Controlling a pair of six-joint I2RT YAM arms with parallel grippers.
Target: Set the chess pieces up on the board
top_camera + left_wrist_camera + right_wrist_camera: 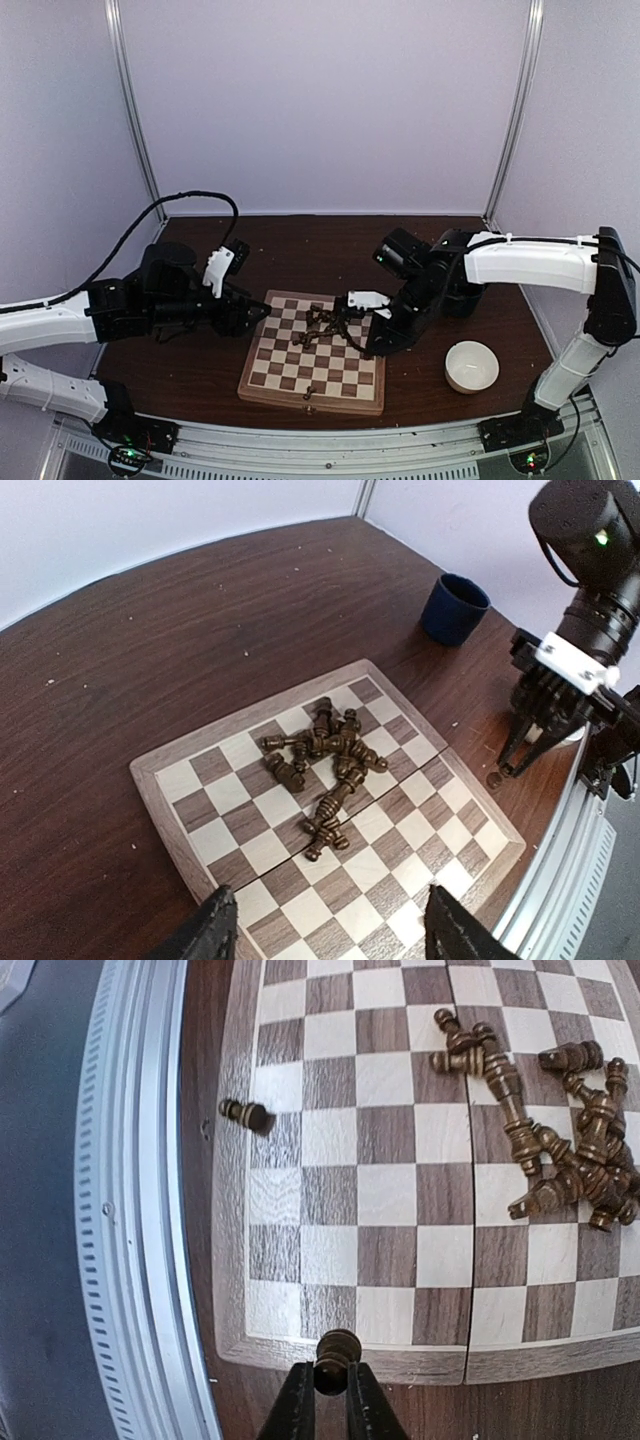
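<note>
Barely begun: chess pieces (335,748) heaped mid-frame on board (185,780), none standing. At bottom edge, right pincer (332,1372) pinches one pawn (337,1348), apparently; left pincer (330,905) wide, empty.

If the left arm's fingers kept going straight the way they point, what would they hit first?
Probably the board, at its near squares; the heap of chess pieces lies further along. Depth is hard to judge.

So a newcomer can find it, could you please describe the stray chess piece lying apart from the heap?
Start at the square checkered wooden chessboard and its pale border beside the silver metal rail. A small dark brown turned chess piece lies toppled there, alone; the other loose pieces are heaped mid-board.
</note>
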